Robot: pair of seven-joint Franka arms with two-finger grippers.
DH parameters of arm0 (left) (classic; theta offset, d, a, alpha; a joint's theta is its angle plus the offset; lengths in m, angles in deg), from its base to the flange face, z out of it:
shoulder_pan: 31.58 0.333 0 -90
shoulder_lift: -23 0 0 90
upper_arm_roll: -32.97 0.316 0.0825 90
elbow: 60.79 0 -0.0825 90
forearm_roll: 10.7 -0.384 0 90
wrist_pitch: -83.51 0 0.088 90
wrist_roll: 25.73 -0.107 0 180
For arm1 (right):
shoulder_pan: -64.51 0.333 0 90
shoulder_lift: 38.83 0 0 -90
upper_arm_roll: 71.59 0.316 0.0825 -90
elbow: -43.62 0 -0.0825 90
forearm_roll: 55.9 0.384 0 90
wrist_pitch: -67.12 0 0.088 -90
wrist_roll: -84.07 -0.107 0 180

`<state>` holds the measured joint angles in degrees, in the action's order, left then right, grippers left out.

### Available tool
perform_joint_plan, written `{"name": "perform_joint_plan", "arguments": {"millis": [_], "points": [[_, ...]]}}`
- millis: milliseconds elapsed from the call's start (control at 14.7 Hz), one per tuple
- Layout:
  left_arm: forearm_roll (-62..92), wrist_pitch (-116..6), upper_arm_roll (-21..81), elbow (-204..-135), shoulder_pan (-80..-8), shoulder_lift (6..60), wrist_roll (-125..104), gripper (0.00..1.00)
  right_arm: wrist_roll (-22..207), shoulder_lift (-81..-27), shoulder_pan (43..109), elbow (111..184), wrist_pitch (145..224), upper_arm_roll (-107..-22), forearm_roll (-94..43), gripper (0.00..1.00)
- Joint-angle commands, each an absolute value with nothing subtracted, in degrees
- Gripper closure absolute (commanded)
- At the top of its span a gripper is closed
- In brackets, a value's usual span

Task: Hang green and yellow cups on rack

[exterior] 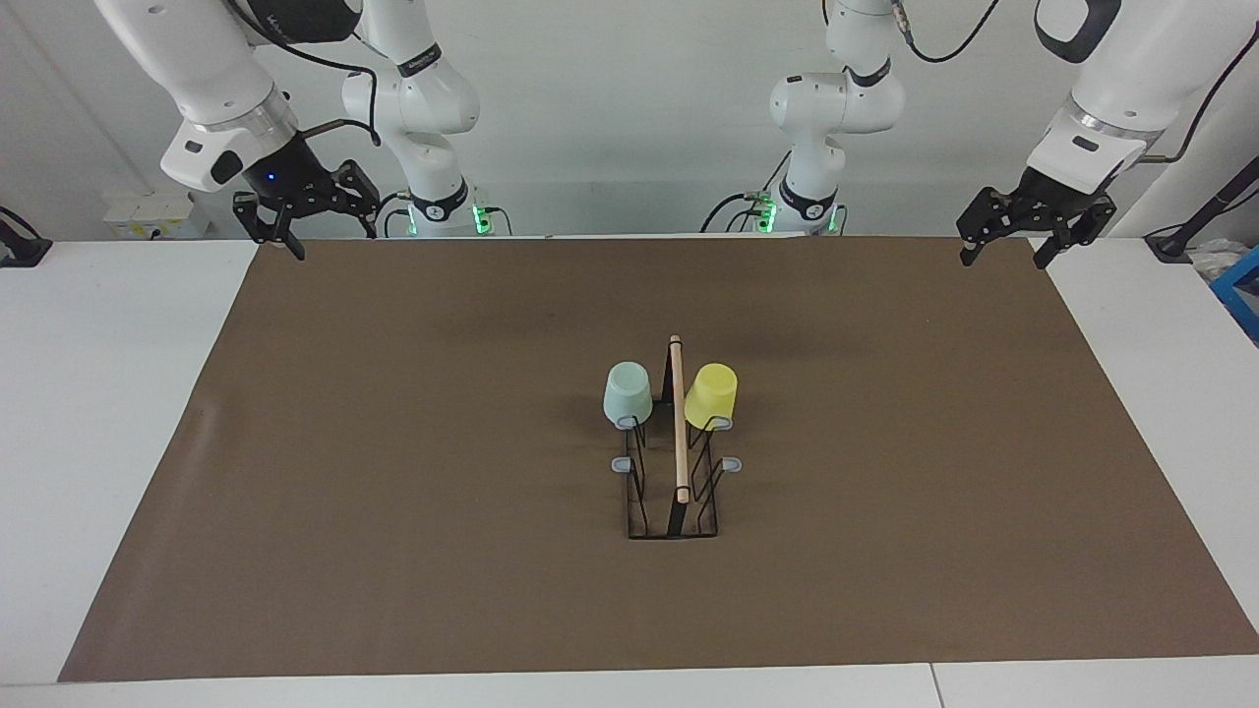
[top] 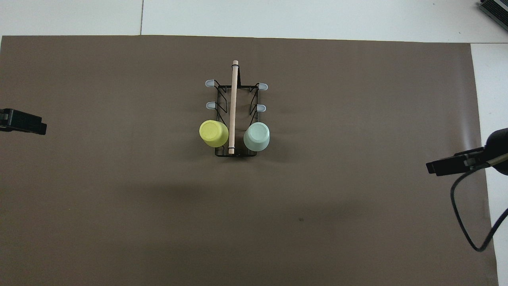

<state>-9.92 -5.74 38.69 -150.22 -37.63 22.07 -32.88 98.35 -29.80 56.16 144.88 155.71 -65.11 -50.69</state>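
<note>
The black wire rack point(exterior: 678, 433) with a wooden rod on top stands at the middle of the brown mat; it also shows in the overhead view point(top: 233, 99). The pale green cup point(exterior: 628, 393) point(top: 256, 136) hangs upside down on a prong at the rack's end nearer to the robots, on the side toward the right arm. The yellow cup point(exterior: 710, 395) point(top: 213, 133) hangs upside down on the matching prong toward the left arm. The left gripper point(exterior: 1003, 258) point(top: 24, 122) and the right gripper point(exterior: 329, 238) point(top: 452, 166) are open, empty and raised over the mat's left and right sides.
Several grey-tipped prongs point(exterior: 732, 463) point(top: 261, 108) on the rack are bare. The brown mat point(exterior: 393, 442) covers most of the white table point(exterior: 98, 393). A black cable point(top: 464, 222) hangs from the right arm over the mat's edge.
</note>
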Motion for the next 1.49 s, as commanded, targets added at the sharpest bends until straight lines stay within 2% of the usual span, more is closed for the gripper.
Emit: {"name": "perform_joint_plan", "arguments": {"millis": [0, 340, 543, 951, 1154, 1426], "points": [[-9.5, -5.2, 38.4, -150.0, -37.0, 22.0, -33.6, 0.0, 96.5, -36.9, 56.3, 135.7, 151.1, -65.3, -54.1, 0.0], [-9.5, -5.2, 38.4, -150.0, -37.0, 22.0, -33.6, 0.0, 94.3, -39.4, 59.3, 133.9, 150.3, -66.1, -54.0, 0.0], [-9.5, -5.2, 38.4, -150.0, -37.0, 22.0, -33.6, 0.0, 89.4, -39.5, 64.4, 134.1, 150.5, -70.3, -54.1, 0.0], [-9.5, -5.3, 38.4, -150.0, -37.0, 22.0, -33.6, 0.0, 88.9, -39.5, 65.8, 134.5, 151.1, -71.9, -53.5, 0.0], [-9.5, -5.3, 38.4, -150.0, -37.0, 22.0, -33.6, 0.0, 89.0, -39.4, 69.9, 134.8, 152.1, -76.3, -53.4, 0.0], [-9.5, -5.2, 38.4, -150.0, -37.0, 22.0, -33.6, 0.0, 89.0, -39.2, 69.9, 134.8, 152.1, -76.4, -53.4, 0.0]]}}
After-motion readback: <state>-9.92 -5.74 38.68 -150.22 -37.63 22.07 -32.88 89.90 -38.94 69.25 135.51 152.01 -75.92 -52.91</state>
